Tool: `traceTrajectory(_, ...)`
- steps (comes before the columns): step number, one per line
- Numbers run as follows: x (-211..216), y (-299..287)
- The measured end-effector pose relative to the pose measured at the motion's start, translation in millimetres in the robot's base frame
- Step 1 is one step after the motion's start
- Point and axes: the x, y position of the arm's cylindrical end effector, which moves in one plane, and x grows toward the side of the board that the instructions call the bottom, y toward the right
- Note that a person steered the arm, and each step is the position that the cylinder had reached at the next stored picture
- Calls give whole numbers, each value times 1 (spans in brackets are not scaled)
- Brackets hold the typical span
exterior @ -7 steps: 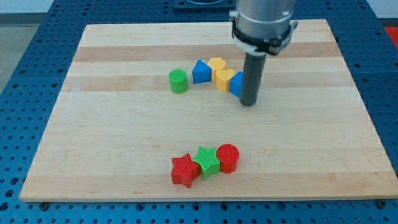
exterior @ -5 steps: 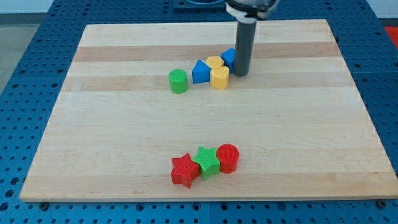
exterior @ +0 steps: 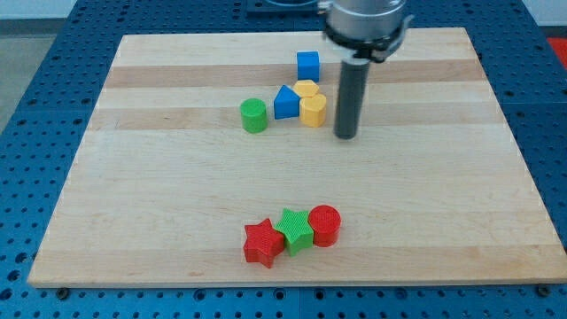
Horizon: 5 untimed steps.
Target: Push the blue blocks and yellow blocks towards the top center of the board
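Observation:
A blue cube (exterior: pixel 307 65) sits near the top centre of the board, apart from the others. Below it, a blue triangular block (exterior: pixel 285 102) touches two yellow blocks: one (exterior: pixel 306 89) behind and one (exterior: pixel 313 111) in front. My tip (exterior: pixel 345 136) rests on the board just right of the front yellow block, a short gap away, touching no block.
A green cylinder (exterior: pixel 253 115) stands left of the blue triangular block. A red star (exterior: pixel 262 243), a green star (exterior: pixel 295 230) and a red cylinder (exterior: pixel 325 224) lie in a row near the view's bottom. The wooden board (exterior: pixel 159 195) sits on a blue perforated table.
The blue cube was pushed from beside the yellow blocks up towards the top centre. My tip then drew back down and now rests right of the front yellow block.

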Motion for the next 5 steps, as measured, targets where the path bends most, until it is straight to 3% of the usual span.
traceTrajectory(1, -35, -32)
traceTrajectory(3, -128, -32)
traceTrajectory(4, -132, -32)
traceTrajectory(5, -78, -22)
